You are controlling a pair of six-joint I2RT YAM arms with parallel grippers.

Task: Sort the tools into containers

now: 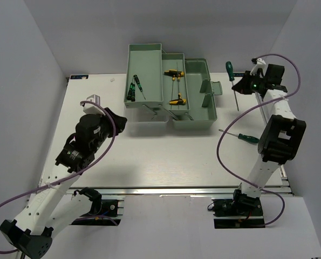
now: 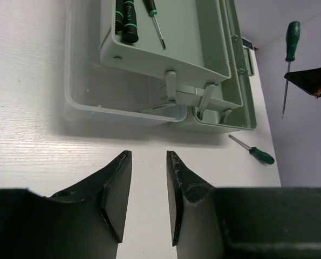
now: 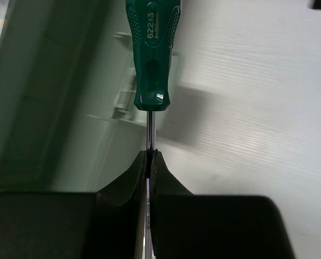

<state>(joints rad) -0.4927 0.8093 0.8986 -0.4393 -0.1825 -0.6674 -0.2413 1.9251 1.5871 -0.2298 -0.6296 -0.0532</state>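
Note:
My right gripper [image 1: 239, 85] is shut on the metal shaft of a dark green screwdriver [image 1: 230, 68] and holds it in the air to the right of the toolbox. In the right wrist view the fingertips [image 3: 151, 156] pinch the shaft just below the handle [image 3: 152, 54]. A second green screwdriver [image 1: 242, 137] lies on the table at the right. The mint-green toolbox [image 1: 199, 116] has stepped trays. Its left tray [image 1: 152, 54] holds green-black screwdrivers [image 1: 131, 89], and its middle tray [image 1: 176, 56] holds yellow-black ones [image 1: 174, 72]. My left gripper [image 1: 117, 121] is open and empty over the table left of the toolbox.
In the left wrist view the open gripper [image 2: 149, 157] faces the translucent clear lid [image 2: 90, 102] under the left tray [image 2: 203, 48], with the lying screwdriver [image 2: 255, 152] and the held one [image 2: 292, 40] to the right. White walls close in on the table at left, right and back.

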